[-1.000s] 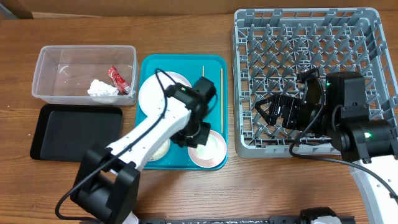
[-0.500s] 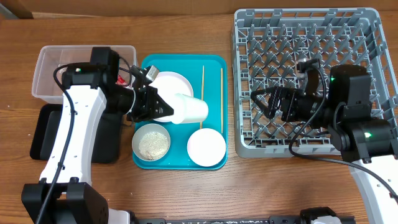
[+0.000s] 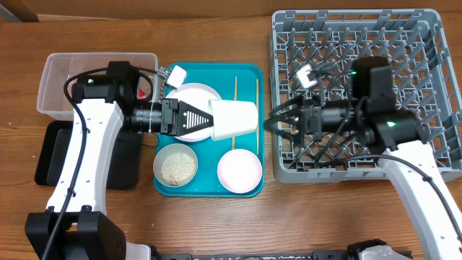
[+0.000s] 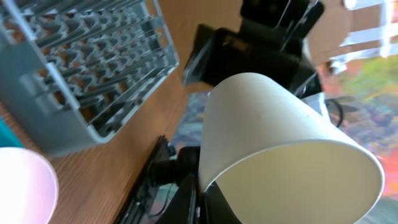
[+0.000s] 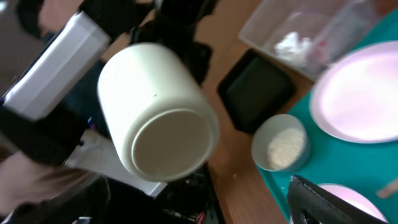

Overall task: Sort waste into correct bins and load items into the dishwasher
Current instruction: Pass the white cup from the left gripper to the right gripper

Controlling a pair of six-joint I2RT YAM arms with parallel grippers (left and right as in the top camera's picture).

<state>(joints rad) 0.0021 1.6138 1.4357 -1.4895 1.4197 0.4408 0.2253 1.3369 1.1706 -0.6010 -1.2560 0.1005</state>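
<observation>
Gripping the white cup [image 3: 236, 119], left claw [image 3: 206, 120] faces spread right claw [image 3: 279, 123].

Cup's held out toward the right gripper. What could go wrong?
1. The left gripper holds the white cup only by its rim, sideways above the teal tray; a nudge from the open right gripper may knock it loose.
2. If dropped, it could hit the chopsticks or the bowl of grains there.

- White cup [image 3: 237, 119]: lifted, lying sideways, base toward the rack, above the teal tray [image 3: 249, 71].
- White plate [image 3: 189, 95]: flat, tray's back-left.
- 2 white bowls: one [image 3: 157, 160] with rice grains [image 3: 176, 167], front-left; one [image 3: 240, 171] empty, front-right.
- 2 chopsticks [image 3: 256, 94]: parallel, tray's right side.
- Grey rack [image 3: 346, 16]: bench's [image 3: 216, 224] right end.
- Clear tub [image 3: 47, 87] behind black tray [image 3: 124, 159]: left end.
</observation>
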